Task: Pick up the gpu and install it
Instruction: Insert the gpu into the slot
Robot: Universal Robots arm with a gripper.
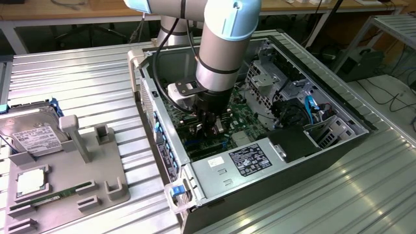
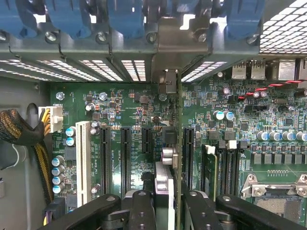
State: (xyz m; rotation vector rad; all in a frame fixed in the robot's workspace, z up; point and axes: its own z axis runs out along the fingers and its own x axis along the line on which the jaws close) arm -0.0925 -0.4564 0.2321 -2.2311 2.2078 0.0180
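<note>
Hand inside the PC case, gripping the gpu

The hand (image 2: 165,203) clasps the gpu (image 2: 176,158) edge-on, upright over the motherboard (image 2: 124,103) slots, its bracket end toward the case (image 1: 338,109) rear wall.

An open black desktop computer case (image 1: 273,161) lies on its side on the ribbed metal table (image 1: 85,73). The arm's black two-fingered gripper (image 1: 211,127) reaches inside it over the green motherboard (image 1: 244,117), holding the thin green gpu card (image 2: 178,158) edge-on. At nine o'clock from the case sits a grey parts tray (image 1: 97,165); on it, the silver white-labelled hard drive (image 1: 32,136) lies at ten o'clock and the narrow green memory stick (image 1: 62,193) at six.
</note>
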